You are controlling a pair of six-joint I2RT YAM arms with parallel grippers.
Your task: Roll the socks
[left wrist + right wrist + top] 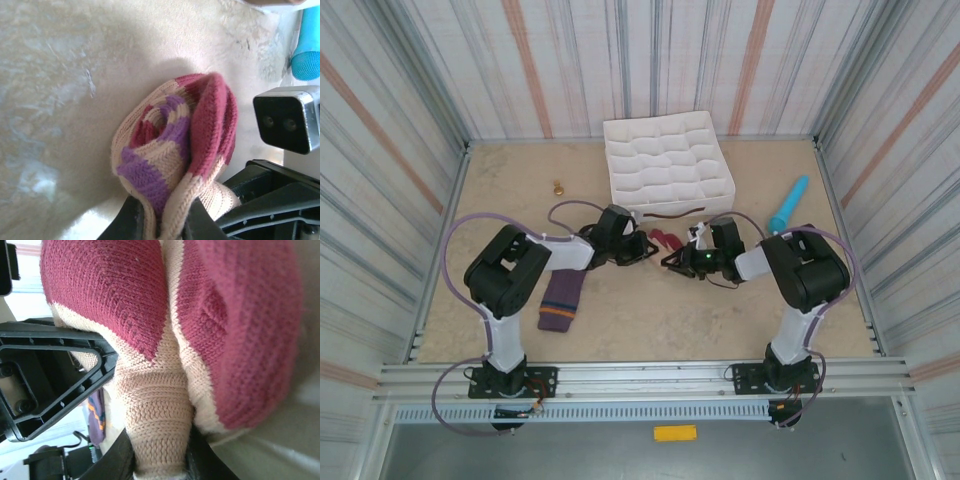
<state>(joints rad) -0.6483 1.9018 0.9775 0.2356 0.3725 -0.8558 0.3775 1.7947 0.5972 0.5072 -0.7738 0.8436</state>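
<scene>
Fabric fills both claws: left gripper clamps the rolled beige sock at one end, right gripper opens around the other (dark red cuff showing). Both arms crouch low, wrists meeting over the table; purple sock lies flat by the left arm.

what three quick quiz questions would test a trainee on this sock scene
1. True or false: the left fingers and right fingers both pinch the beige and dark red sock.
2. Where is the purple sock? A) in the white divided box B) on the table by the left arm C) draped over the right arm
3. Name the turquoise thing right of the white divided box.
Key: 1 false; 2 B; 3 the stick.
</scene>
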